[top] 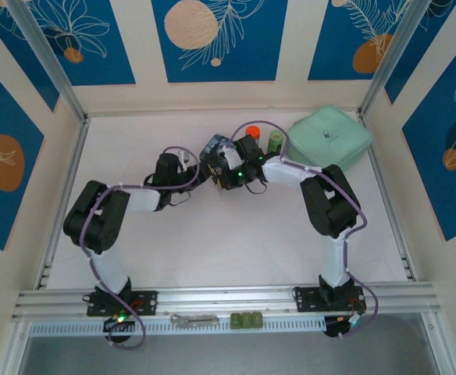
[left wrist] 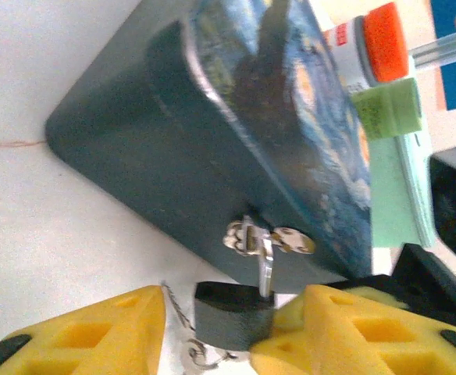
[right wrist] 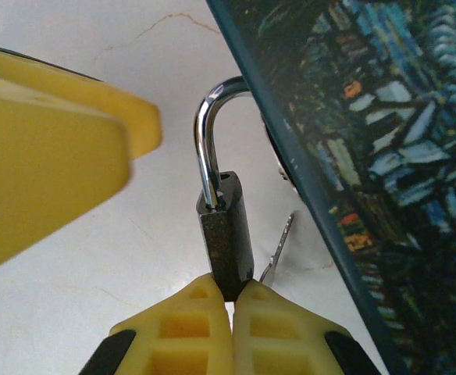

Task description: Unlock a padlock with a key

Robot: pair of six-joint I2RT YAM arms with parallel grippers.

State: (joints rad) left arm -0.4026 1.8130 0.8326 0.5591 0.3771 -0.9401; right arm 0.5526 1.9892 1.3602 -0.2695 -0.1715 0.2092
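Over at the far middle of the white table [top: 212, 250], both arms reached forward with elbows bent and met at the blue painted box [top: 215, 147]. The right gripper [right wrist: 232, 291] came in low with its yellow jaws pinched tight on the bottom end of the padlock [right wrist: 226, 234]. The dark body stood upright, and the silvery shackle [right wrist: 209, 133] arched up and hooked in at the box's edge. From the left wrist, the left gripper [left wrist: 234, 303] sat with its jaws parted. The padlock's body was in the gap, close to one yellow finger [left wrist: 329, 328], with daylight on the other side, so there was no clamp. A thin silvery strip [right wrist: 279, 248] lay just beside the padlock, clear of the box, too slim to identify. The surface was plain white and faintly veined, bounded by an aluminium rail [top: 228, 298] at the near edge. Cream walls around it carried blue panels [top: 212, 39] with leaf outlines and orange discs. Just behind the box stood an orange-capped bottle [top: 251, 131] and a green cylinder [top: 276, 141], and a mint-green pouch [top: 329, 137] lay to the right. On the rail rested a grey flat tool [top: 194, 319] and a row of green blocks [top: 246, 320], well apart from the action.
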